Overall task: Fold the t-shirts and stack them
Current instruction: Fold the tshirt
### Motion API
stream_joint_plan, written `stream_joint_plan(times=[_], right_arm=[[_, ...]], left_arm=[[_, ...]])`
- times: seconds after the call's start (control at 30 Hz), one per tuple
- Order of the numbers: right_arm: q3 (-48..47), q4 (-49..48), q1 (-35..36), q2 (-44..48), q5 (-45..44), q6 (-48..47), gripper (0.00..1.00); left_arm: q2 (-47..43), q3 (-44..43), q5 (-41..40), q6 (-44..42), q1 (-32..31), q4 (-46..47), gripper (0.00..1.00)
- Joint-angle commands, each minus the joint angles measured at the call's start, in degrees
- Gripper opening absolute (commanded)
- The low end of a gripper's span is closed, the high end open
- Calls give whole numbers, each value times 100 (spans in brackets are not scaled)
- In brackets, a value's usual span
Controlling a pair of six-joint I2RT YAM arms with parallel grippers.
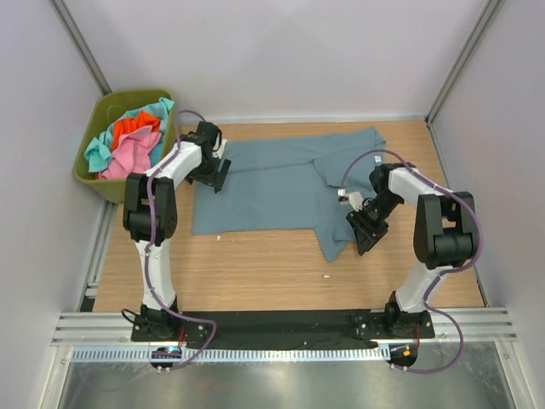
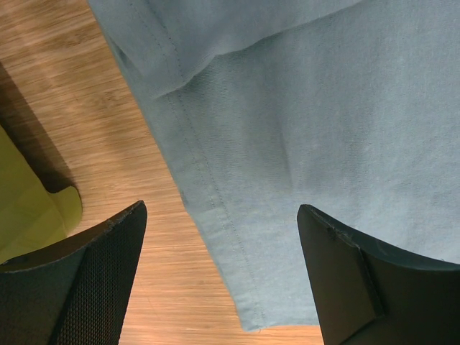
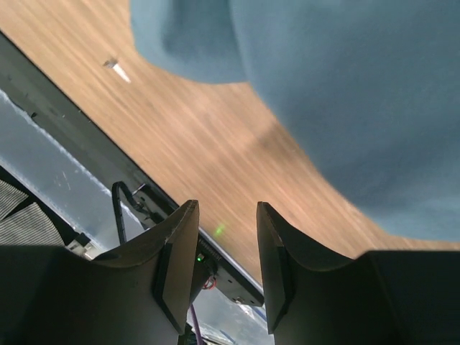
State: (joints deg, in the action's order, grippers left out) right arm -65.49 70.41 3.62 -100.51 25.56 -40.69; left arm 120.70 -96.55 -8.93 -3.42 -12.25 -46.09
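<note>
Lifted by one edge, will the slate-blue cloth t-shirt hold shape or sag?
Likely sags: the slate-blue cloth t-shirt lies flat with soft folds. Probably light; its stitched hem looks thin. Pushed, it may bunch, not slide, on the wooden table.

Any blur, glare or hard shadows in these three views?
Top external: even light, sharp, only soft shadows, no glare. Left wrist: slate-blue t-shirt weave and hem crisp; dark shadow on the table beside the green bin. Right wrist: shirt and table soft, smeared; right gripper's fingers dark, underexposed.
</note>
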Motion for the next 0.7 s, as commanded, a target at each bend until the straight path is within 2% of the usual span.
stream_joint_plan(times=[0.0,0.23,0.67], right_arm=[[-130,-361,7,-232,-200,236,44],[-192,-861,7,-443,-525,508,43],[-359,-1767,7,-197,-939,1019,42]], left_arm=[[-82,-109,75,52,3,3,86],[-56,-48,58,43,3,-6,86],[-47,-21,5,26,3,3,86]])
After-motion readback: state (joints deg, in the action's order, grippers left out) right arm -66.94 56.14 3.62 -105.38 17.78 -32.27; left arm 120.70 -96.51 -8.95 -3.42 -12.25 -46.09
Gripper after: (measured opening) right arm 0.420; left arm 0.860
